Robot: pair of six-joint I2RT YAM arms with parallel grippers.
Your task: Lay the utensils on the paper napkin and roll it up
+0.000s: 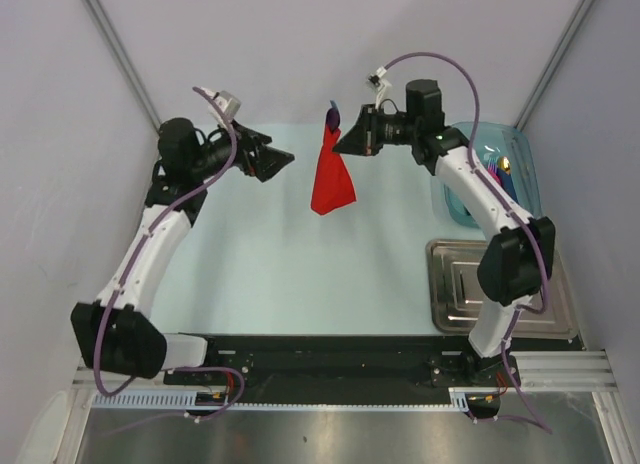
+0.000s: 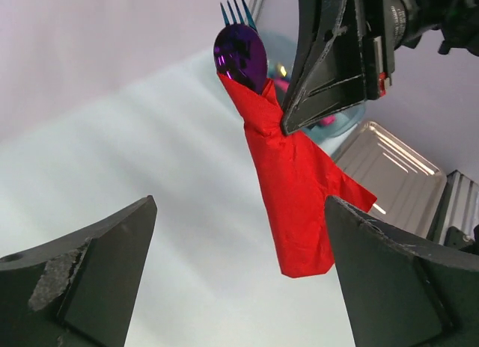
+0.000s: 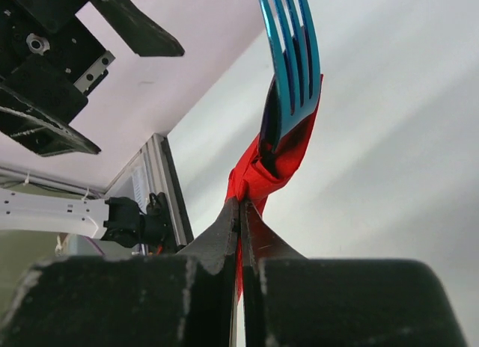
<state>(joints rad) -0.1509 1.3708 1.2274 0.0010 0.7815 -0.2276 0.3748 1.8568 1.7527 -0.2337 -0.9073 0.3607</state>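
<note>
Near the top middle of the frame, the right claw (image 1: 343,137) pinches the rolled napkin (image 1: 331,181), which hangs long-way down with the utensils (image 1: 333,111) poking out on top, while the left claw (image 1: 283,161), wide open and empty, sits close by on its left.

1. We see the napkin (image 1: 332,179) in plain bright red, with no print on it.
2. We see the fork (image 3: 290,63) in glossy bright blue, its tines shading towards teal.
3. The spoon (image 2: 241,57) shows us a shiny deep purple bowl.
4. We find the left claw (image 1: 285,160) and the right claw (image 1: 342,139) matte black.
5. We see white links and black joints on the left arm (image 1: 150,254) and the right arm (image 1: 480,199), and a purple cable (image 1: 440,54).
6. We read the bench (image 1: 260,264) as pale mint, almost white.
7. We see a translucent teal-blue bin (image 1: 528,174) and a bare silver tray (image 1: 455,304).
8. The walls (image 1: 300,44) look pale lilac-grey to us.
</note>
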